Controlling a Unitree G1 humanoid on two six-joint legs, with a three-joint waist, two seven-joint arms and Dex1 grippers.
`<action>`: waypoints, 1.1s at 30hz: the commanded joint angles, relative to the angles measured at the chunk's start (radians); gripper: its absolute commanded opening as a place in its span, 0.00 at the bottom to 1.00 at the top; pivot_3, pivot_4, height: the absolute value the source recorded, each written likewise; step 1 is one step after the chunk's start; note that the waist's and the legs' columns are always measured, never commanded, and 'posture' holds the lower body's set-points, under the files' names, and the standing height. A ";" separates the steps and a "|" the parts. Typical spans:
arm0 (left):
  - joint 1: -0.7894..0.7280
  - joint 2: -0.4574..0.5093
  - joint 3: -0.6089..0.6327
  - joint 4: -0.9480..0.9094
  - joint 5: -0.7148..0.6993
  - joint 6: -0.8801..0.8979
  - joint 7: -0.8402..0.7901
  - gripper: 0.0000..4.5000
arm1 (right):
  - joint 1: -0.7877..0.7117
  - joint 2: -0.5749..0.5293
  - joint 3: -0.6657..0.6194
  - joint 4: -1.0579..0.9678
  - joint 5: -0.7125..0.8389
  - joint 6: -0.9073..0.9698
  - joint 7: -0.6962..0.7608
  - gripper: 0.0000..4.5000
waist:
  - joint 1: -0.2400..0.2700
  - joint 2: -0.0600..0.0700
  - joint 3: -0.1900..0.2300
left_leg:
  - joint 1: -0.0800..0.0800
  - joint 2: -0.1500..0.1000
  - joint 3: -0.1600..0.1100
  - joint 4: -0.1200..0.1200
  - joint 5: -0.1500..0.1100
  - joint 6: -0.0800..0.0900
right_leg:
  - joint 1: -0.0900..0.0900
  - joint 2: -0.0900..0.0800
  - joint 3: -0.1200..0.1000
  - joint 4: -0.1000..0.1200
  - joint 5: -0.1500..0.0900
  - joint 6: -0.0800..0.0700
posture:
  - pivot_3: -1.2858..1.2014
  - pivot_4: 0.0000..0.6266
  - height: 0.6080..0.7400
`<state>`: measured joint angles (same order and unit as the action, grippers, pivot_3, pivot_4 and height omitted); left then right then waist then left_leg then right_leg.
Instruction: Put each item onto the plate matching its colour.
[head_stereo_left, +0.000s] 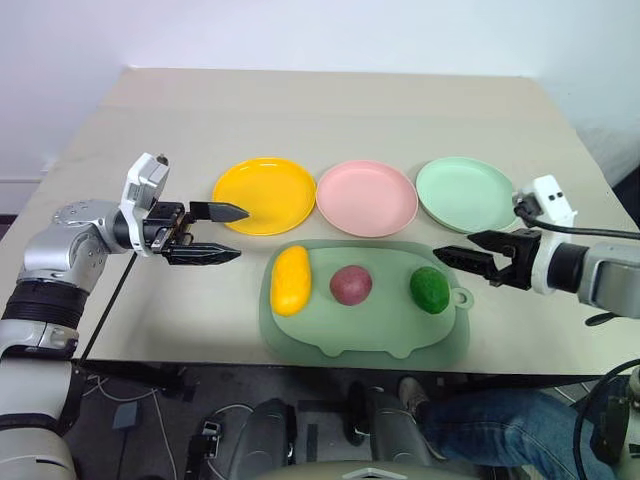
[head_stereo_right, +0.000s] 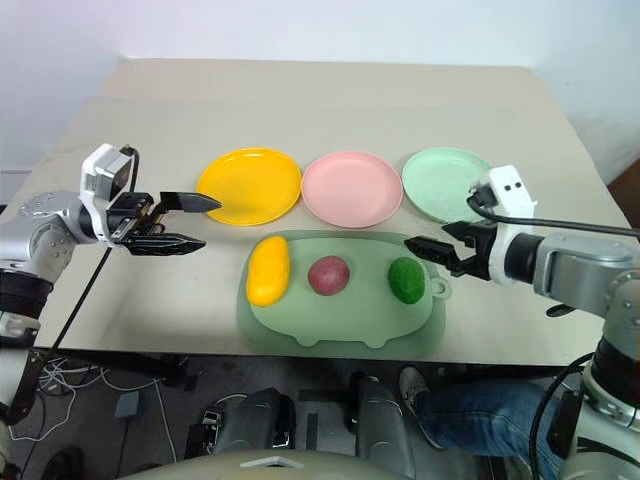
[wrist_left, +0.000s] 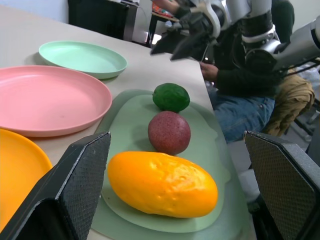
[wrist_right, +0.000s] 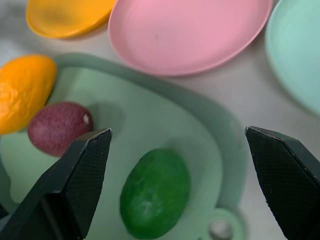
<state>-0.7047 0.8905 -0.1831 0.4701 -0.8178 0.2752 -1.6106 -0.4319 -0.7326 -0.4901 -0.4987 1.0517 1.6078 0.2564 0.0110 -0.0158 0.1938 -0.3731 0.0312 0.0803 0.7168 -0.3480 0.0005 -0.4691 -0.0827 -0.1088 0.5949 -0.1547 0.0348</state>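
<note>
Fruit pieces lie in a row on the sage-green pig-shaped tray (head_stereo_left: 365, 340) at lower centre of the head view: the yellow oblong piece (head_stereo_left: 290, 279) at the left end, the dark reddish-purple round piece (head_stereo_left: 351, 284) in the middle, the glossy green oval piece (head_stereo_left: 430, 289) at the right end, each apart from its neighbour. Just above the tray on the beige table (head_stereo_left: 330, 110) sit three plates side by side: the yellow plate (head_stereo_left: 264, 195) on the left, the pink plate (head_stereo_left: 366, 198) in the centre, the mint-green plate (head_stereo_left: 465, 194) on the right. All three plates are bare.

The left gripper (head_stereo_left: 218, 233) enters from the left edge of the frame, forearm roughly level, pointing rightward. Its two black fingers are spread apart with nothing between them; the upper fingertip overlaps the left rim of the yellow plate in the picture, the lower one sits left of the tray.

The right gripper (head_stereo_right: 432, 250) comes in from the right edge, angled slightly downward and pointing left toward the green piece, close beside it. In its wrist view the fingers (wrist_right: 75, 185) stand wide apart and empty, the green piece between them in the picture.

No readable writing or labels show on any object.
</note>
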 joint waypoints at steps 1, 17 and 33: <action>-0.020 0.004 0.001 0.000 -0.018 -0.012 -0.004 0.99 | 0.011 0.042 -0.008 -0.037 0.039 0.007 -0.106 1.00 | 0.001 0.000 0.000 | 0.000 0.000 0.000 0.000 0.000 0.000 | 0.000 0.000 0.000 0.000 0.000 0.000 | 0.52 0.24 1.00; -0.043 0.019 -0.017 0.013 -0.023 -0.002 -0.004 0.99 | 0.120 0.113 0.016 -0.066 0.186 0.007 -0.287 1.00 | 0.001 0.000 0.000 | 0.000 0.000 -0.001 0.000 0.000 0.001 | 0.000 0.000 0.000 -0.001 0.000 0.000 | 0.52 0.24 1.00; -0.044 0.053 -0.011 -0.003 -0.041 0.022 -0.004 1.00 | 0.165 0.132 0.163 -0.075 -0.007 -0.089 -0.271 0.59 | 0.001 -0.001 0.000 | 0.000 0.000 -0.001 0.000 -0.001 0.001 | 0.000 0.000 0.001 -0.001 0.000 0.000 | 0.52 0.24 1.00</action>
<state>-0.7407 0.9212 -0.2150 0.4890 -0.8383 0.2970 -1.6107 -0.2440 -0.5928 -0.3205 -0.5736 1.0601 1.5399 -0.0267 0.0116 -0.0165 0.1934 -0.3733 0.0312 0.0790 0.7167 -0.3487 0.0019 -0.4692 -0.0824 -0.1080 0.5935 -0.1550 0.0349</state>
